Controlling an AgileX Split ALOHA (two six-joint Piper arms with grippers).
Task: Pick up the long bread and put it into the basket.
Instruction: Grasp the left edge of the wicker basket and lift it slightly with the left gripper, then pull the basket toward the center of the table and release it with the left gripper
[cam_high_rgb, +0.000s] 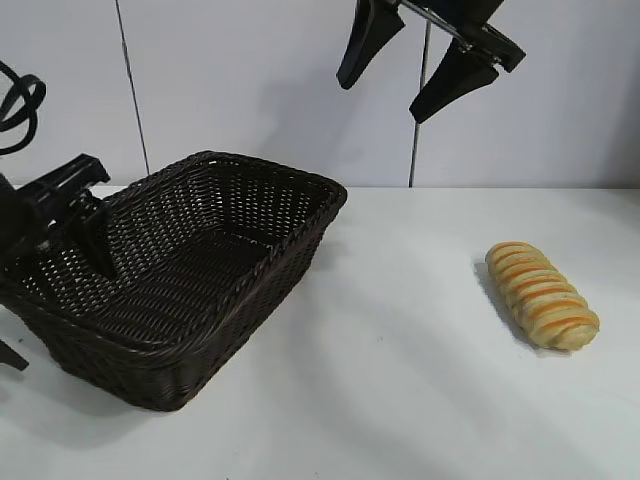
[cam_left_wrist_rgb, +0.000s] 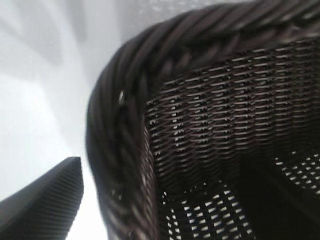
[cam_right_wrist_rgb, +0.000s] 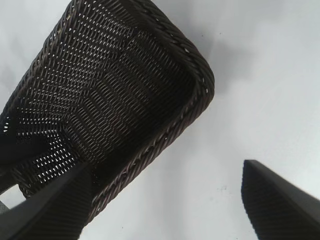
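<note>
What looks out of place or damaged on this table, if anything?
Nothing stands out. The long bread lies whole on the table, apart from the empty basket. The right gripper hangs open above; the left gripper is at the basket's left rim.

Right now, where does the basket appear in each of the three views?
Exterior view: the basket sits at left on the table, with the left hand at its far-left rim.
Left wrist view: one braided corner fills most of the picture.
Right wrist view: it lies upper left.
Shared landmark: the braided rim corner.
</note>
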